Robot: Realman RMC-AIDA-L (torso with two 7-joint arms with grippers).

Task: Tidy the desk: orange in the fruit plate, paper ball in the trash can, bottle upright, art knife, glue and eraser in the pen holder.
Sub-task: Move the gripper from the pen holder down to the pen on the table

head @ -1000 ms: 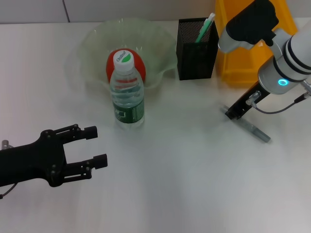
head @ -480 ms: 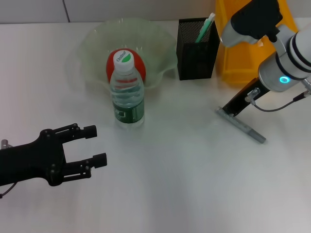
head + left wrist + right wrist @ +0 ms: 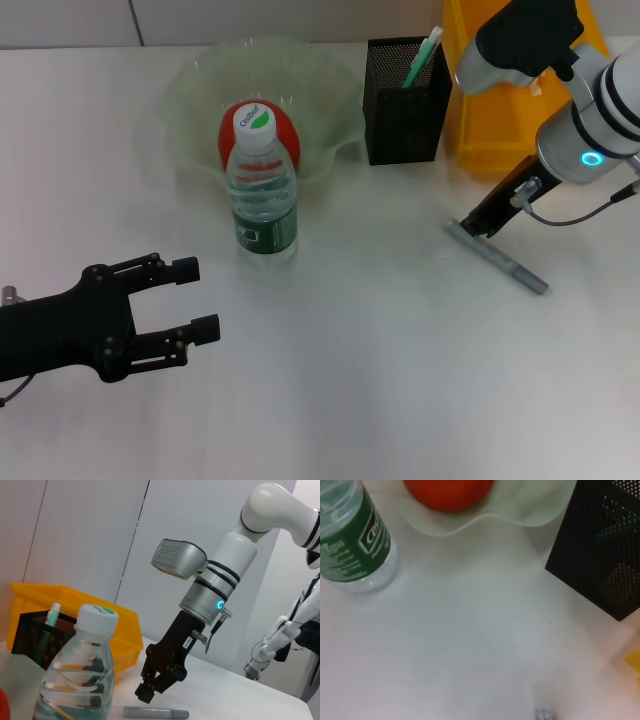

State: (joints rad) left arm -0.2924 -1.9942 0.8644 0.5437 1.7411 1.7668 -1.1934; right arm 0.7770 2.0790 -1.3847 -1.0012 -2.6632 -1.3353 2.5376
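A grey art knife (image 3: 497, 258) lies flat on the white table at the right. My right gripper (image 3: 475, 225) hangs just over its left end; the left wrist view shows the gripper (image 3: 149, 692) a little above the knife (image 3: 155, 713). A water bottle (image 3: 263, 190) stands upright in front of the glass fruit plate (image 3: 330, 80), which holds the orange (image 3: 285, 135). The black mesh pen holder (image 3: 405, 100) has a green item in it. My left gripper (image 3: 200, 298) is open and empty at the front left. Paper ball, glue and eraser are out of view.
A yellow bin (image 3: 500, 110) stands at the back right, beside the pen holder and behind my right arm. The right wrist view shows the bottle (image 3: 355, 540), the plate rim (image 3: 520, 510) and the pen holder (image 3: 600, 545) around bare table.
The art knife has slid slightly to the left on the table. My right gripper has drawn up and a little right, staying at the knife's left end. The left arm has not moved.
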